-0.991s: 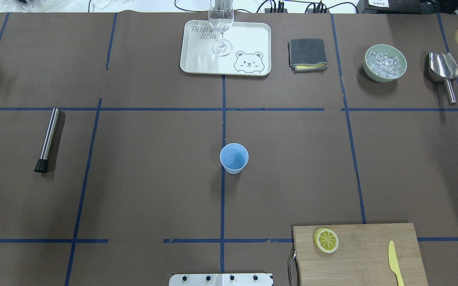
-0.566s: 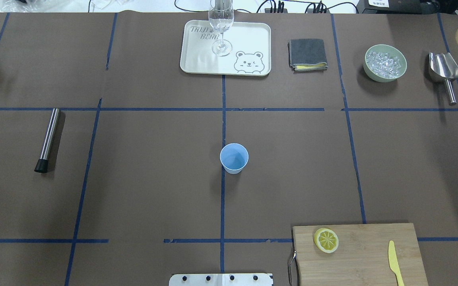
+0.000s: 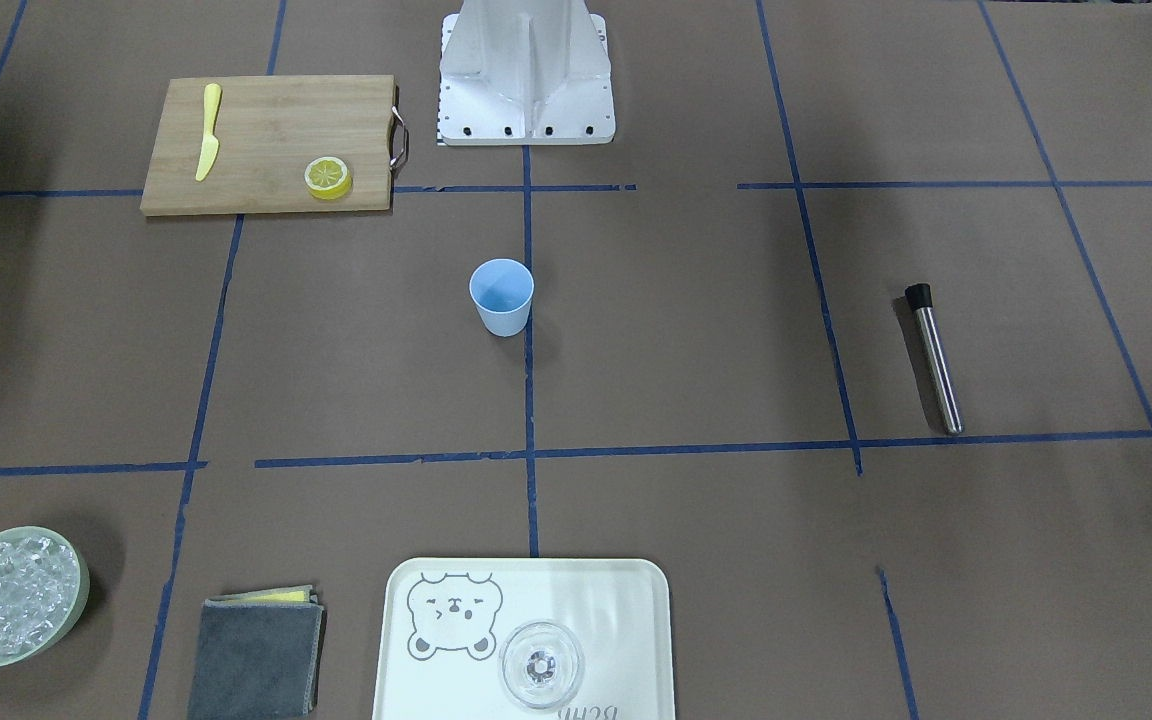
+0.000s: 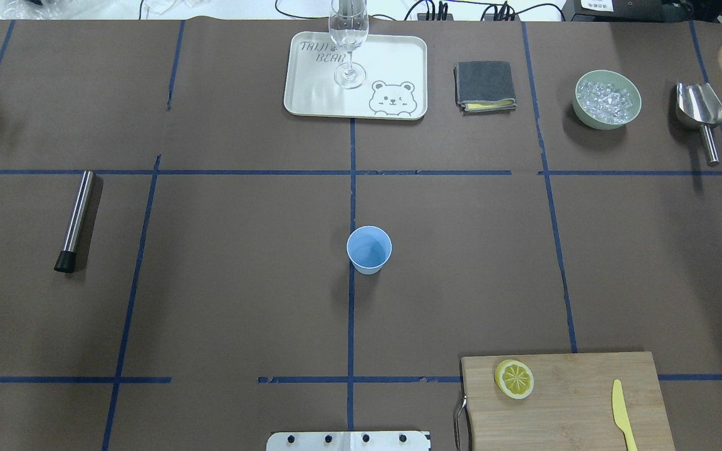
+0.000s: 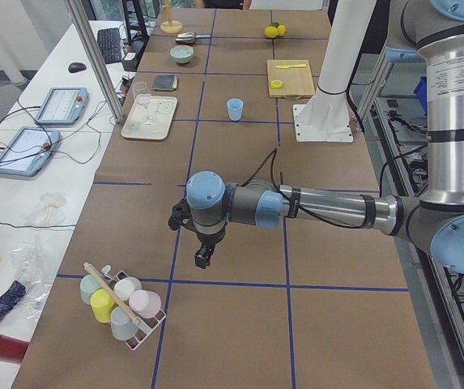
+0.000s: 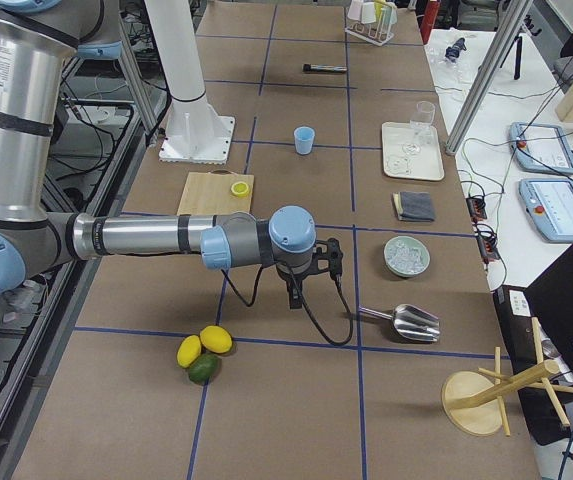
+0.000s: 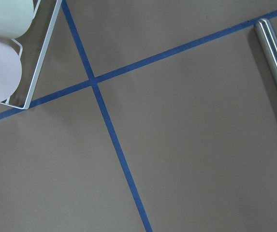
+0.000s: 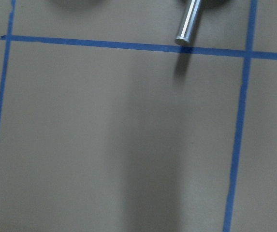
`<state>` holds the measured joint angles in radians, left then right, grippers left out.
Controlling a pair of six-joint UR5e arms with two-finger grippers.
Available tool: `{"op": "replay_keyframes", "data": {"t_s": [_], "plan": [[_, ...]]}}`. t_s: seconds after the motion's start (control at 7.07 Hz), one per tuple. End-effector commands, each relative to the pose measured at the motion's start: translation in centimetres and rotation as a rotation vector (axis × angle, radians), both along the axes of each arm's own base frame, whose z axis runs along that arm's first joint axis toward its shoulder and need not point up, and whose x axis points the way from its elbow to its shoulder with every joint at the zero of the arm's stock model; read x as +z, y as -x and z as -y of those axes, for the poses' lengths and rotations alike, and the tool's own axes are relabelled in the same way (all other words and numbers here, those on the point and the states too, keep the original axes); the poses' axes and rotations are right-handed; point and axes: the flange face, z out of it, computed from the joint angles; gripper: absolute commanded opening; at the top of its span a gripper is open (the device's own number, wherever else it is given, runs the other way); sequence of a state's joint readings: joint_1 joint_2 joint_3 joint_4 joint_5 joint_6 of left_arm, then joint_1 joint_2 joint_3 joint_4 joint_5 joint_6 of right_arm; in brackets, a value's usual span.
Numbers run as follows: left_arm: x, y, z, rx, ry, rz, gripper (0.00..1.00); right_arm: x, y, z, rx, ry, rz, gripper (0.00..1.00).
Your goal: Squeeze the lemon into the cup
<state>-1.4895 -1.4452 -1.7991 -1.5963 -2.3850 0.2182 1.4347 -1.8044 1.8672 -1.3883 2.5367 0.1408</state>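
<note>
Two tools are noted, each seen only from a side view.

Left tool (image 5: 202, 259): hung pointing down over the brown paper-covered worktop (image 4: 242, 300), near a white wire rack of pastel cups (image 5: 122, 304). It is released.

Steel rod with a black cap (image 4: 76, 219): laid flat on the worktop.

Small light-blue plastic cup (image 4: 369, 249): stood upright, mouth up, at mid-worktop on a blue tape line. Beyond it, a cream bear-printed tray (image 4: 392, 56) carrying a clear stemmed glass (image 4: 349, 37) is recorded.

Thin round lemon slice (image 4: 514, 379): laid flat on a wooden cutting board (image 4: 574, 401), by the board's corner nearest the cup, yet well apart from the cup. A yellow plastic knife (image 4: 620, 410) is laid on the same board.

Right tool (image 6: 294, 297): hung pointing down over the worktop, near a steel scoop (image 6: 406, 320) and a small pile of yellow and green fruit (image 6: 203, 352). It is released too.
</note>
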Motion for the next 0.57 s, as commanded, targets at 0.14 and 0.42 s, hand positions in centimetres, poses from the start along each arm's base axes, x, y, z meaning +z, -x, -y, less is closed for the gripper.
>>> {"op": "replay_keyframes", "data": {"t_s": [0.14, 0.42], "plan": [[-0.5, 0.0, 0.2, 0.000, -0.011, 0.000, 1.00, -5.7, 13.5, -1.3, 0.141, 0.145, 0.062, 1.00], [-1.0, 0.0, 0.8, 0.000, -0.036, 0.004, 1.00, -10.4, 24.0, -6.3, 0.136, 0.169, 0.029, 1.00]]}}
